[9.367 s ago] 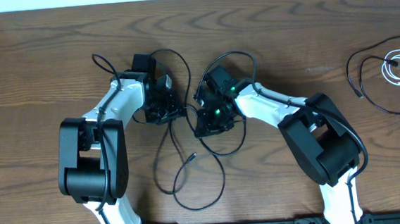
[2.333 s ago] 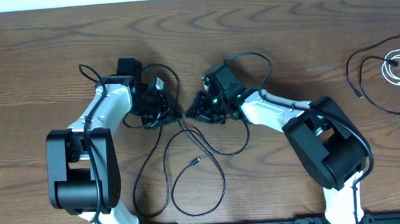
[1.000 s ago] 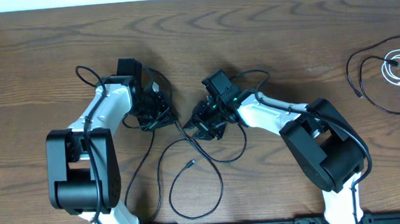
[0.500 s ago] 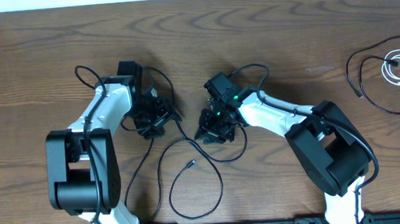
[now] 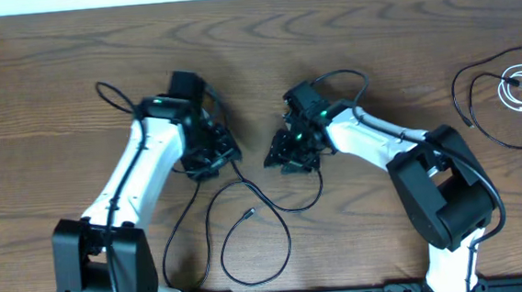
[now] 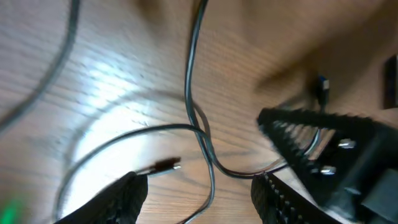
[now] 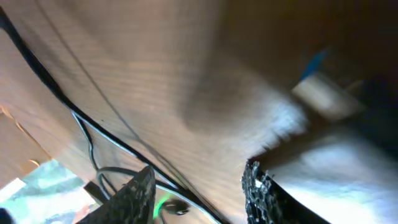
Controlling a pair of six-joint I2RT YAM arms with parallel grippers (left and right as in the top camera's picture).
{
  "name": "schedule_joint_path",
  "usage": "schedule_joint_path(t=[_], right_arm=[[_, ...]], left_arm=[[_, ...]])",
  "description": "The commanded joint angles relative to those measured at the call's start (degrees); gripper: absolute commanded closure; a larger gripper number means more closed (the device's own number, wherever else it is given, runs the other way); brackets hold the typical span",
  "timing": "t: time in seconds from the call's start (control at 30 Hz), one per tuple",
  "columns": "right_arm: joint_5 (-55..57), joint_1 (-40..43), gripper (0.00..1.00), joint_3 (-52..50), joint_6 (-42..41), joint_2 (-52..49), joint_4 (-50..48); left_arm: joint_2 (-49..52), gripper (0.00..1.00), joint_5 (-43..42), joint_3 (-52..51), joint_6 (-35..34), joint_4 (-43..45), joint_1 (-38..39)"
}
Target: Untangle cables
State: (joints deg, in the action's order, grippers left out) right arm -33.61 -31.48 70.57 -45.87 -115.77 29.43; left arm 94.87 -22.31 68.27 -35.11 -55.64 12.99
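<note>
The left arm (image 5: 143, 173) rises from its base at 7 o'clock, bends near 12, and turns its left tool (image 5: 214, 158) down toward 5 o'clock. The right arm (image 5: 371, 138) reaches from 5 o'clock toward 11, its right tool (image 5: 291, 155) tipped toward 7 o'clock. Both tools stand released, jaws apart, clamping nothing. A black cord (image 5: 261, 194) lies on the tabletop (image 5: 53, 68) below the two tools, looping toward 6 o'clock with its long axis running 12 to 6. Its plug end (image 5: 250, 213) points toward 2 o'clock. At 3 o'clock, well apart, lie a second black cord (image 5: 458, 95) and a coiled white cord (image 5: 514, 82).
</note>
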Motion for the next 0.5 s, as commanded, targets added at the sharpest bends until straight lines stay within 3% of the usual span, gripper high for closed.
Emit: schedule_joint_path(t=[0.0, 0.17, 0.3, 0.47], right_arm=[[-0.31, 2.62, 0.54, 0.13, 8.92, -1.2, 0.85], [-0.87, 5.84, 0.53, 0.61, 13.29, 2.43, 2.58], [-0.81, 7.63, 0.5, 0.61, 18.71, 5.7, 3.63], [5.31, 8.33, 0.48, 0.61, 19.17, 6.91, 6.27]], left_arm=[[0.9, 0.41, 5.57, -2.54, -11.43, 0.09, 3.58], [0.96, 0.4, 15.23, -4.07, -21.68, 1.68, 6.86], [1.01, 0.4, 16.87, -4.11, -22.03, 6.08, 7.26], [1.16, 0.4, 16.87, -4.92, -22.4, 6.49, 8.33]])
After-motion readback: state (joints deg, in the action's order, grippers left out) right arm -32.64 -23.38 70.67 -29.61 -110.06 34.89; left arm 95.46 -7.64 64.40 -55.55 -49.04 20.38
